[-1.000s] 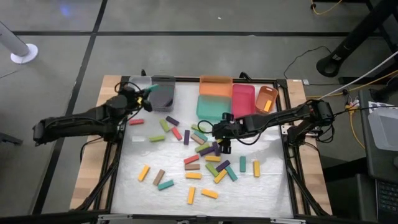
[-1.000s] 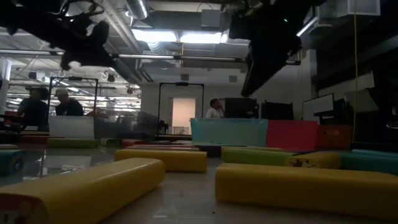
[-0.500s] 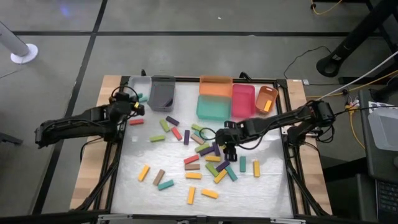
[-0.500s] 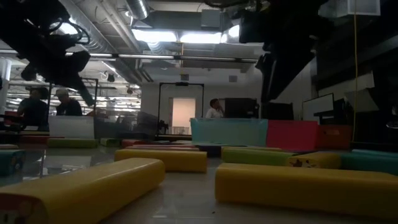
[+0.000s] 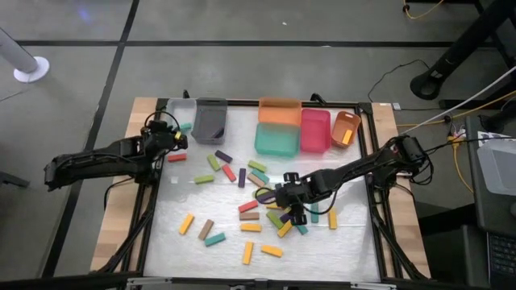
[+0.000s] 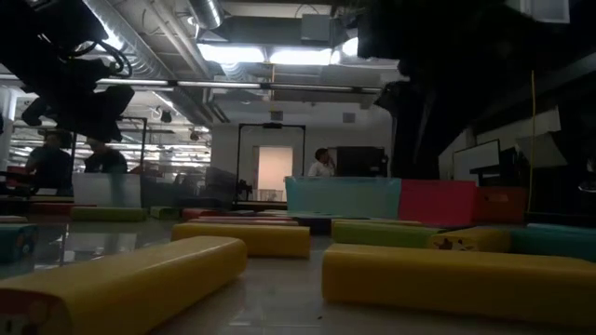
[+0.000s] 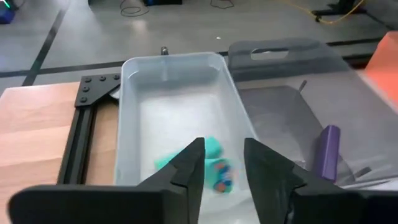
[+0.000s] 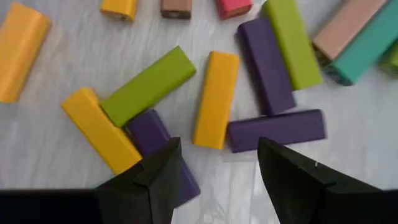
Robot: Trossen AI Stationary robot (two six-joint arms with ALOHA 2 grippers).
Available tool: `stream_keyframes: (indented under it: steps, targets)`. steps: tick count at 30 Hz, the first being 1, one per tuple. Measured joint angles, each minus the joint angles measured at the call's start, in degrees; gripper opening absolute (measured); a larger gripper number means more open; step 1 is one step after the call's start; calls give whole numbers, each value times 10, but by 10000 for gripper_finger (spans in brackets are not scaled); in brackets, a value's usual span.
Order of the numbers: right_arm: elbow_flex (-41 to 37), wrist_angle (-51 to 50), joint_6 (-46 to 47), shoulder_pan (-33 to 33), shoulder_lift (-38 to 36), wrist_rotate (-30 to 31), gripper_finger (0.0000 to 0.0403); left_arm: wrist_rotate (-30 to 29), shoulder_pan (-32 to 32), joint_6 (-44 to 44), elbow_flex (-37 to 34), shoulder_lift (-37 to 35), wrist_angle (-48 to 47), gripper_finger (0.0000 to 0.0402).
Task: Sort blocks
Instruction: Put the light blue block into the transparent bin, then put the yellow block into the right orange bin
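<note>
Most blocks (image 5: 251,227) lie loose mid-table, unsorted. Teal block (image 7: 206,151) sits in clear bin (image 7: 127,118), purple block (image 7: 328,149) in grey bin (image 7: 348,124). Left gripper (image 7: 222,163) parted, empty; right gripper (image 8: 214,168) spread over the pile.
</note>
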Motion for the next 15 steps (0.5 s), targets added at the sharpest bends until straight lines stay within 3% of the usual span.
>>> stream_keyframes:
  steps: [7,15]
  targets:
    - [0,59,1,2,48,-9,209,6,2,-10,0,21,0,155]
    - [0,91,1,2,91,0,209,50,2,4,0,23,65,158]
